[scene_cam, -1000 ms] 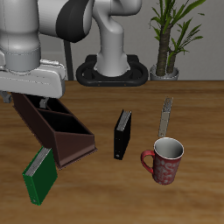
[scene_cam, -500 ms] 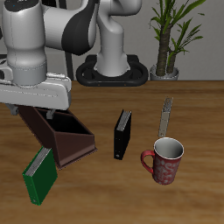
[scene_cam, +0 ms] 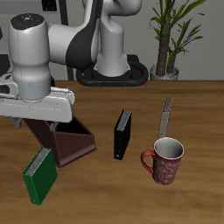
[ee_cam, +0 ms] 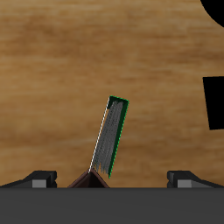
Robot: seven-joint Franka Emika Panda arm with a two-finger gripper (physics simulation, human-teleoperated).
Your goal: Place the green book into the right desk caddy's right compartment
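The arm has swung lower over the right desk caddy (scene_cam: 61, 138), its end effector (ee_cam: 112, 179) spread wide and empty, closing on the green book (scene_cam: 39, 175) standing upright by the caddy's front end on the worktop (scene_cam: 192, 105).

A warm brown wooden table (scene_cam: 197, 206) with visible grain fills the scene under even light, and behind its back edge a green potted plant (scene_cam: 172, 35) stands before a pale plain backdrop.
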